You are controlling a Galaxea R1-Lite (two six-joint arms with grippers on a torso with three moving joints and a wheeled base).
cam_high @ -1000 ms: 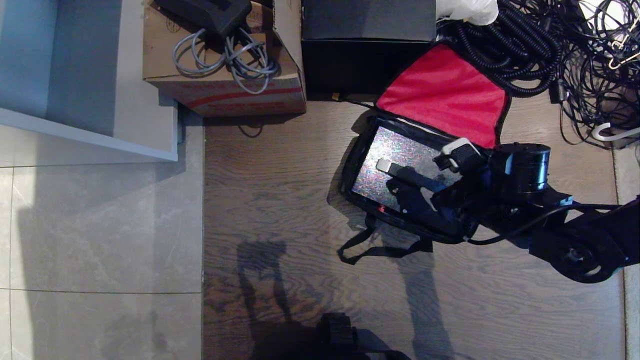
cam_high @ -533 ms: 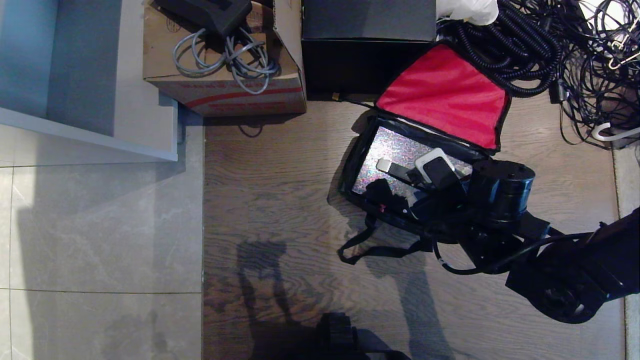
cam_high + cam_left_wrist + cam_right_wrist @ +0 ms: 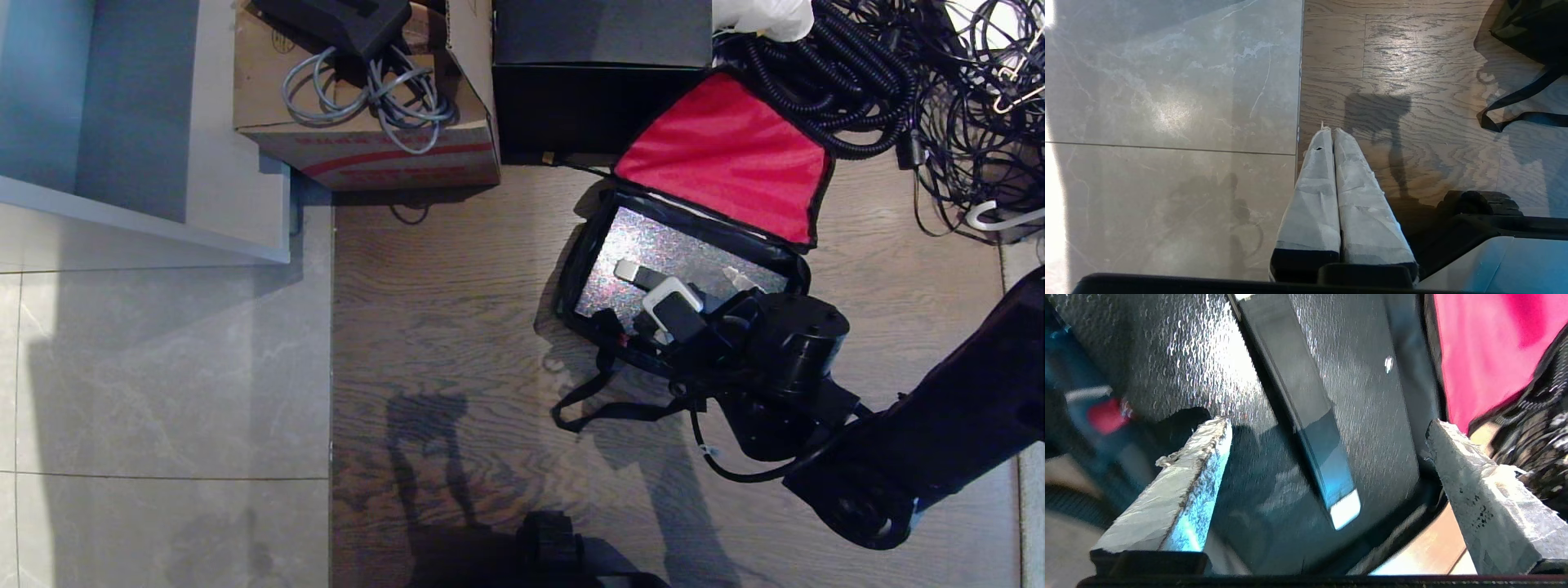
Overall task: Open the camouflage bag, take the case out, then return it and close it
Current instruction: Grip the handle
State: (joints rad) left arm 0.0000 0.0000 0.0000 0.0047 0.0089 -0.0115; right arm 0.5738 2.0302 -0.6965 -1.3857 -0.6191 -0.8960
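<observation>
The camouflage bag (image 3: 584,245) lies open on the wooden floor, its red-lined flap (image 3: 727,151) thrown back. Inside it lies the case (image 3: 661,241), flat and glittery, with a black bar handle (image 3: 649,279). My right gripper (image 3: 663,317) hovers over the handle from the bag's near side. In the right wrist view the right gripper (image 3: 1327,428) is open wide, and the handle (image 3: 1298,384) runs between its fingers (image 3: 1200,465) without touching them. My left gripper (image 3: 1331,132) is shut and empty, parked above the floor with a corner of the bag (image 3: 1531,28) far off.
A black cube box (image 3: 600,73) stands just behind the bag, with a cardboard box (image 3: 367,139) holding grey cables to its left. A tangle of black cables (image 3: 890,73) fills the back right. The bag's strap (image 3: 620,406) trails on the floor.
My right arm has swung round from the bag's right side toward its near side and the wrist has rolled, with the gripper staying over the case's handle. Bag and case have not moved.
</observation>
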